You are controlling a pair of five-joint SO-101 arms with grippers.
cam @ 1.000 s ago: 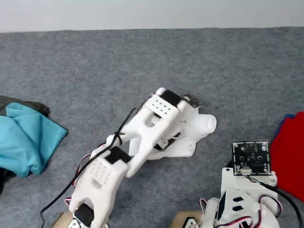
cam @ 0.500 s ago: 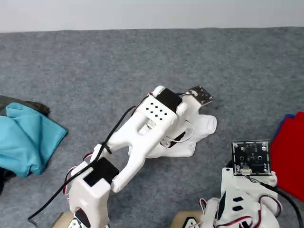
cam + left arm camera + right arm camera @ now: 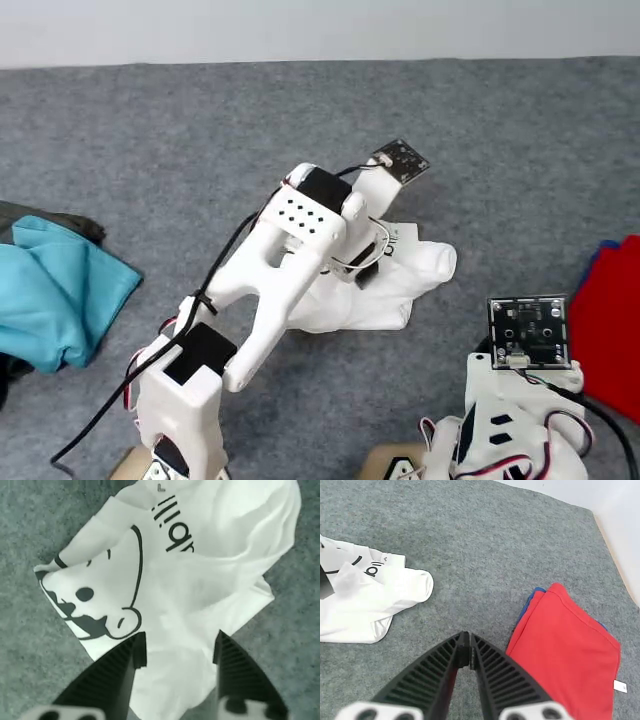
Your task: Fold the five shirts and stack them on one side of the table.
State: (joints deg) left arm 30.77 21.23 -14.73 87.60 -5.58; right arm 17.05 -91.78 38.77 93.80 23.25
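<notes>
1. The white shirt (image 3: 210, 570) lies rumpled near the middle of the table (image 3: 200, 130). Its bear print faces up, and one rolled part points to the right.
2. The left gripper (image 3: 180, 635) hangs just above the shirt with its jaws spread wide and nothing between them.
3. The right gripper (image 3: 468, 637) sits at the near right, over bare table, with its jaws pressed together and empty.
4. The step in hand looks like taking hold of the white shirt to fold it. To do this well, the left gripper should drop straight down and pinch one clean edge, not a bunched ridge. It should then carry that edge low across the cloth so the layers beneath do not drag.
5. The right gripper could pin the opposite side during the fold.
6. A teal shirt (image 3: 55, 295) rests on a dark garment (image 3: 60, 222) at the left edge. A red shirt (image 3: 570, 635) lies on a blue shirt (image 3: 532, 596) at the right.
7. The table is covered in grey felt-like fabric, which is likely to grip cloth. A pale wall (image 3: 300, 30) runs along its far side.
</notes>
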